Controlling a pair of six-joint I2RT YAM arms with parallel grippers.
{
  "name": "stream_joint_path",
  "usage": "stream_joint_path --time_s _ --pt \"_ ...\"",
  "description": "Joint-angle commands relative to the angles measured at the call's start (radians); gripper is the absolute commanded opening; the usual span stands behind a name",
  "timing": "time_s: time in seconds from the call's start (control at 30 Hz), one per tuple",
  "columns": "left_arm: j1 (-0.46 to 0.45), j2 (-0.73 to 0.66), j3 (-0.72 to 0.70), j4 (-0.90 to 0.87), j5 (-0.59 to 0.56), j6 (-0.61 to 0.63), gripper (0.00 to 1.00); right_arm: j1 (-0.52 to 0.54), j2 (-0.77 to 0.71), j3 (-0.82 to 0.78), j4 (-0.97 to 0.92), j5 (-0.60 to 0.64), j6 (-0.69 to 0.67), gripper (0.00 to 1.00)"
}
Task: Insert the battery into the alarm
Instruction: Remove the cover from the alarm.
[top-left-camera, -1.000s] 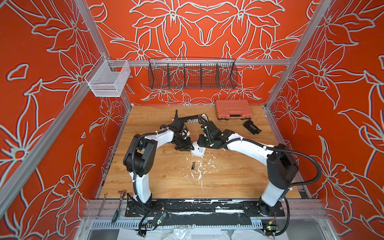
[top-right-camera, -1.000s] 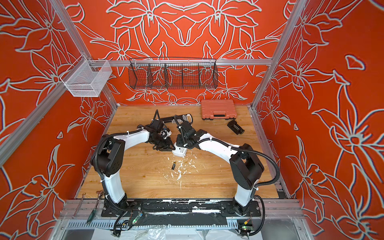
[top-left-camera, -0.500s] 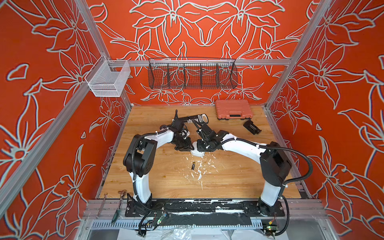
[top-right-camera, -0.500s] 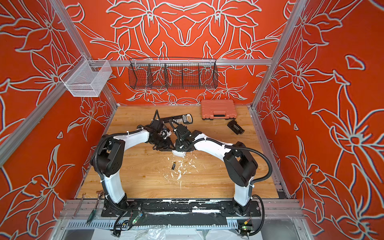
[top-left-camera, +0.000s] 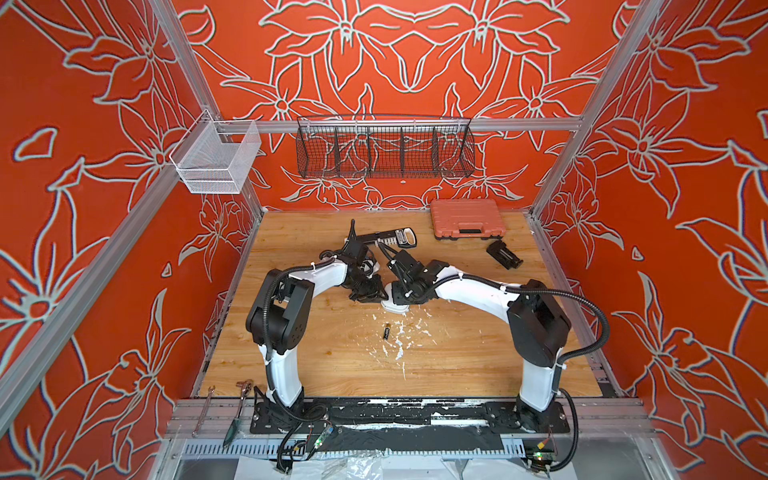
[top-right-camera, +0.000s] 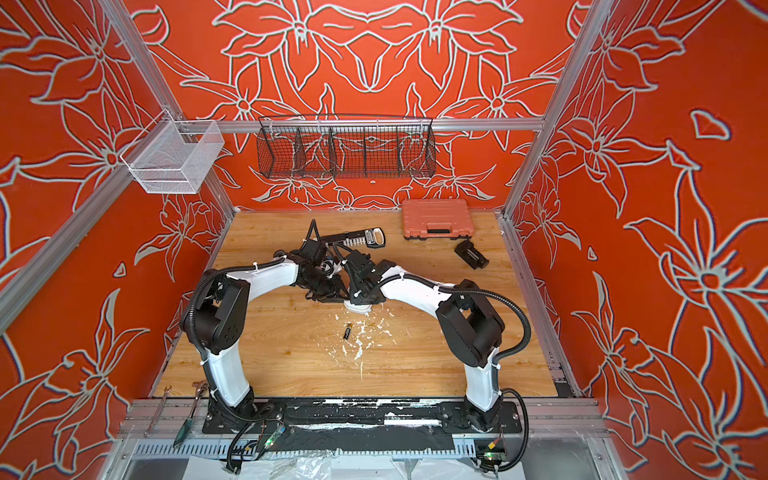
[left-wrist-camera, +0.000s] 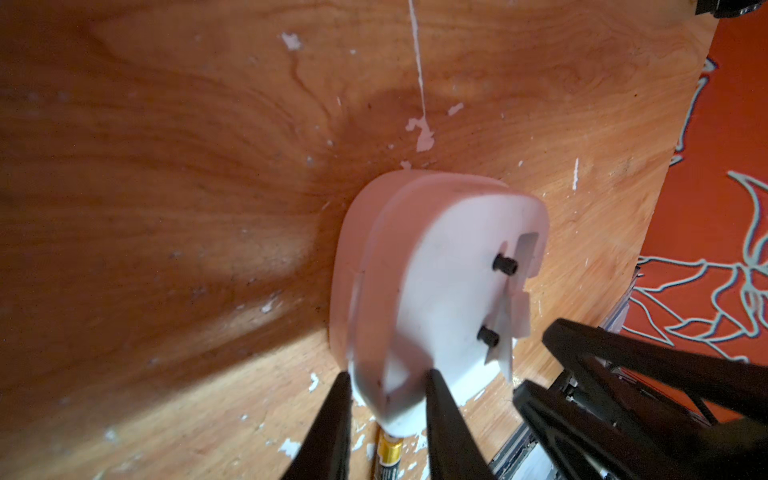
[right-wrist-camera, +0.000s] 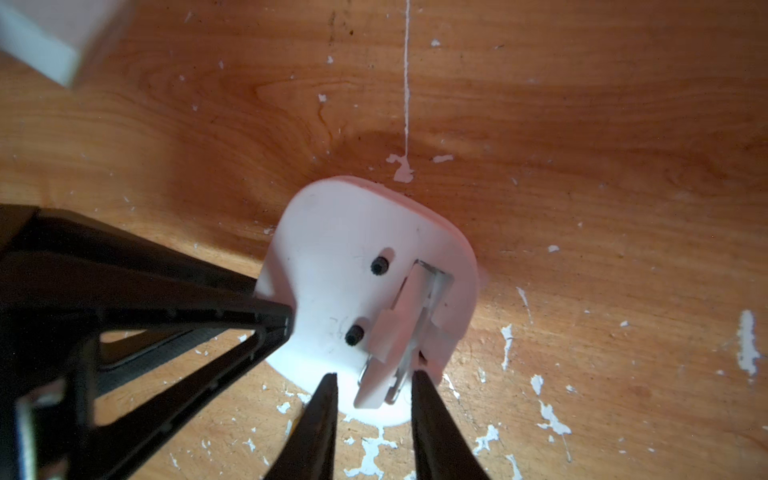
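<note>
The alarm lies dial-down on the wooden table, its white back facing up. My left gripper is shut on one rim of the alarm. My right gripper stands narrowly open astride the battery cover, which is lifted off the recess. One finger touches it and a small gap shows at the other. The battery lies loose on the table in front of the alarm. Its gold end shows between my left fingers.
An orange tool case, a black-and-white tool and a small black part lie toward the back. White paint flecks dot the wood around the battery. A black wire basket and a white one hang above.
My right arm has swung left and lowered onto the alarm's back, with its jaws slightly narrower. The left arm, the alarm and the battery have stayed in place.
</note>
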Motion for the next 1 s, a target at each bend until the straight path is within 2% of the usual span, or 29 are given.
stream_joint_path --time_s 0.0,0.37,0.57,0.97 --pt "-0.022 0.055 -0.054 -0.051 -0.086 0.006 0.27 0.009 0.029 0.028 -0.026 0.035 -0.007 0.32" --pt "-0.022 0.055 -0.056 -0.048 -0.083 0.003 0.27 0.019 0.063 0.072 -0.053 0.036 -0.024 0.35" --pt "-0.022 0.058 -0.054 -0.049 -0.085 0.005 0.28 0.019 0.073 0.092 -0.091 0.056 -0.021 0.27" --pt "-0.022 0.059 -0.043 -0.057 -0.085 0.006 0.27 0.019 0.046 0.094 -0.141 0.087 -0.026 0.20"
